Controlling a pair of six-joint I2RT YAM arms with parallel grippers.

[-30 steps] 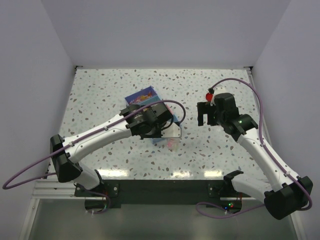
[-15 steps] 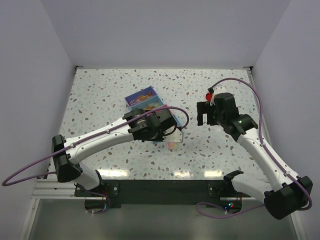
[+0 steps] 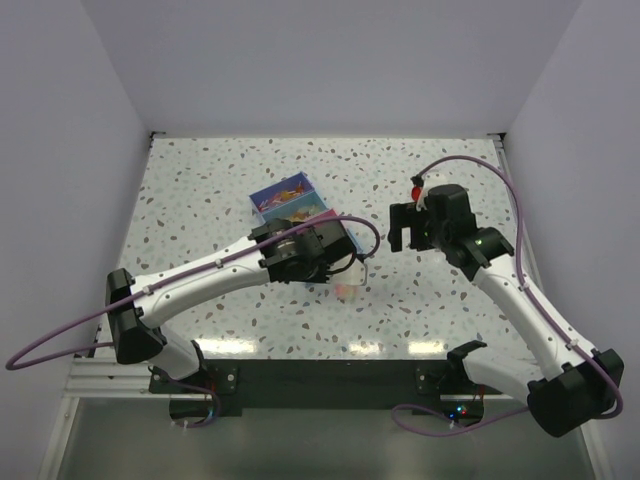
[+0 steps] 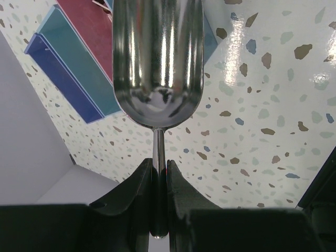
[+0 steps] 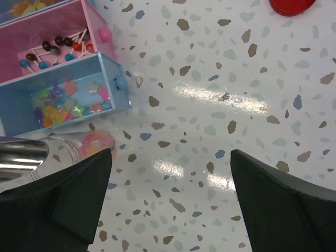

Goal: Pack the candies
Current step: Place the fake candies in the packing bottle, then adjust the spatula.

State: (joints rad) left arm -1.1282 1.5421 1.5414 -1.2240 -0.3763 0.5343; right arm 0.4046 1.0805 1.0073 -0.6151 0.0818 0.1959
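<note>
My left gripper is shut on the thin handle of a shiny metal scoop, whose bowl looks empty. In the top view the left gripper holds the scoop just above a clear jar with pink and orange candies in it. More candies lie in the light-blue compartment of the divided box. My right gripper is open and empty above bare table, to the right of the jar; in the top view the right gripper hangs apart from it.
A round red lid lies on the table behind the right gripper, the same lid showing in the top view. The box's pink compartment holds lollipops. White walls close the table at the back and sides.
The left arm has barely moved. The right arm has barely moved.
</note>
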